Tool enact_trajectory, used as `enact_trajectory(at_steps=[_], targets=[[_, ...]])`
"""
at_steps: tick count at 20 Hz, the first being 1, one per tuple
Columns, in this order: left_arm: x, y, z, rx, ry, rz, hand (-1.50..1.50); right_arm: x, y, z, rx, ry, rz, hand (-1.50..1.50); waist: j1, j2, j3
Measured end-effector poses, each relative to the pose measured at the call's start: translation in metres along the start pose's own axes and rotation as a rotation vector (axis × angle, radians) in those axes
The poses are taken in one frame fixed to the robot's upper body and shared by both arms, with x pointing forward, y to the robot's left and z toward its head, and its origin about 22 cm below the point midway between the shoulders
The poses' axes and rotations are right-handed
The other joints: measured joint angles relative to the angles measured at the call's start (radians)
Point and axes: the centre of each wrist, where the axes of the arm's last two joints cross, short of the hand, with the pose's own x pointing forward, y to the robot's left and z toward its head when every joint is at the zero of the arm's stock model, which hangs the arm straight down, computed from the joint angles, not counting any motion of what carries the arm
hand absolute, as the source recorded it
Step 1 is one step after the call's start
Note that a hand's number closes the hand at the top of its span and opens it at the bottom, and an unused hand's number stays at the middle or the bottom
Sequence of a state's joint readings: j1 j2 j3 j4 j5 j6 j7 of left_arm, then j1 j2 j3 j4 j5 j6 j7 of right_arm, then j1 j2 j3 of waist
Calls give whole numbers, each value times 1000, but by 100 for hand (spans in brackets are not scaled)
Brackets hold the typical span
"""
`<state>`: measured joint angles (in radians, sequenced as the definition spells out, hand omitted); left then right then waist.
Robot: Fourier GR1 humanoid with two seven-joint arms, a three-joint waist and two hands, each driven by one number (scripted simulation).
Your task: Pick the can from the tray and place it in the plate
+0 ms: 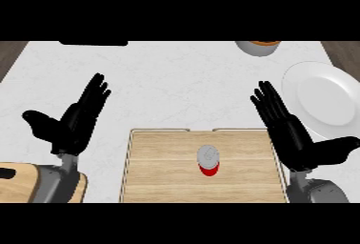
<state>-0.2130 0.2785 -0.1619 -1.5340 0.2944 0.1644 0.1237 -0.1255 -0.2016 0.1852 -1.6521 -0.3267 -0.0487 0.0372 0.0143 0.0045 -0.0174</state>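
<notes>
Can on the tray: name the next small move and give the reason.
Probably bring the right hand left and down toward the can. The can stands upright on the tray, untouched, both hands are open, and the right one is between it and the plate.

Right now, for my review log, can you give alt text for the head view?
A red can stands upright on a wooden tray, untouched. The left hand and right hand are open on either side. A white plate lies at right.
</notes>
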Motion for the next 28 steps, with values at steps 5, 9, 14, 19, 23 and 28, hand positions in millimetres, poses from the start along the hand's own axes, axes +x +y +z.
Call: enact_trajectory(at_steps=[5,9,14,19,23,28], targets=[[-16,-2,15,72,25,22,0,17,2,-1,-53,-18,115,150,-8,-16,46],[-19,3,13,112,64,-11,0,28,-30,3,-147,-20,482,-150,-33,-17,25],[-25,10,15,125,104,-15,0,3,-11,37,-351,-112,501,-150,-46,-17,33],[-24,9,12,119,108,-32,0,-22,12,69,-287,-60,640,-150,-34,-14,32],[-25,10,10,117,109,-51,0,-13,22,83,-236,4,746,-150,-31,-14,33],[-23,11,8,114,114,-56,0,5,42,86,-201,71,828,-150,-24,-12,31]])
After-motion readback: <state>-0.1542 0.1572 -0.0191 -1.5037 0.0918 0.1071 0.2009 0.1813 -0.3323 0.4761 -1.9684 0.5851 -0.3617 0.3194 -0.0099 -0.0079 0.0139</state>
